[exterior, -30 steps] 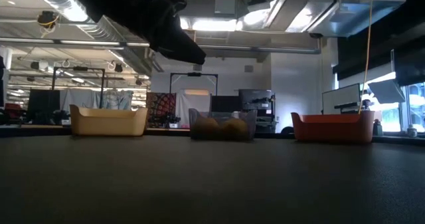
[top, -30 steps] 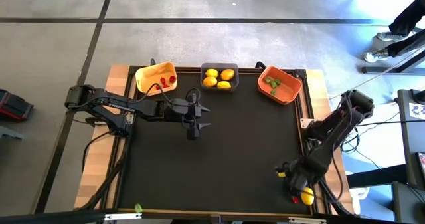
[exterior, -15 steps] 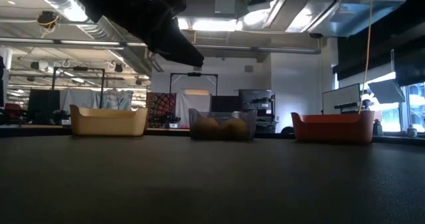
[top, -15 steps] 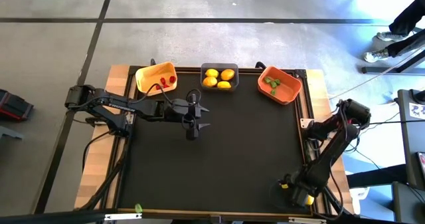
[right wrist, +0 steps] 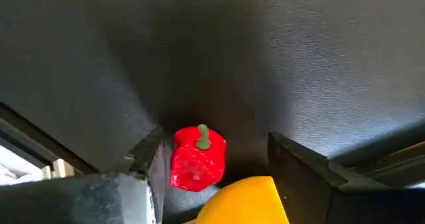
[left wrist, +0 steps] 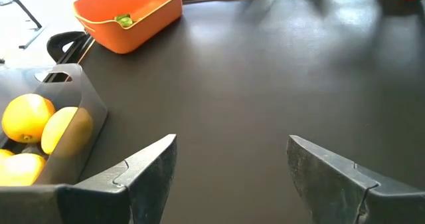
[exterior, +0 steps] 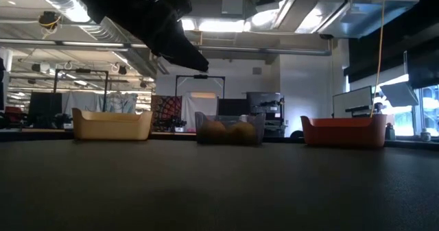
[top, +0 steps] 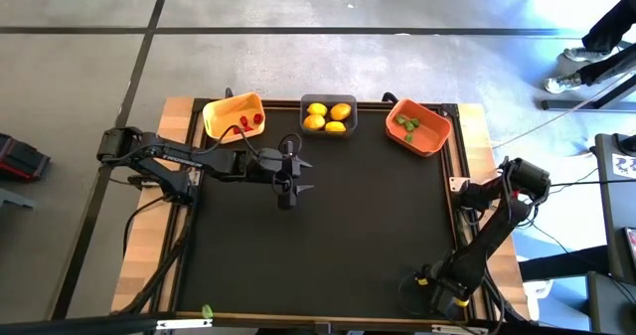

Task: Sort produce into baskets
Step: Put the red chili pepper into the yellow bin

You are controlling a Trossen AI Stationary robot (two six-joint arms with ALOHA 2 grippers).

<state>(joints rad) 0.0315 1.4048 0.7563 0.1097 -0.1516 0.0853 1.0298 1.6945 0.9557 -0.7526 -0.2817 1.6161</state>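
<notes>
Black table [top: 328, 236] fills the centre of the high view, with three baskets in a row along its upper edge: yellow-orange basket [top: 233, 115] upper left holding red pieces [top: 251, 122], dark grey basket [top: 329, 116] in the middle holding yellow lemons [top: 329, 115], orange basket [top: 417, 127] upper right holding green pieces [top: 407, 124]. Left arm reaches in from the left; left gripper [top: 286, 198] hangs above the table left of centre, just below the grey basket, fingers spread wide and nothing between them. In its wrist view the lemons sit at the left edge and the orange basket at upper left. Right arm folds down along the right side; right gripper [top: 444, 297] sits low at the table's lower right corner. Its wrist view shows the fingers [right wrist: 302, 167] parted, a red pepper-like piece [right wrist: 197, 159] lying on the table between them, nearer one finger, and a yellow piece [right wrist: 246, 201] just beside it at the bottom of frame. Contact between fingers and either piece cannot be told. One green piece [top: 207, 311] lies at the lower left edge.
</notes>
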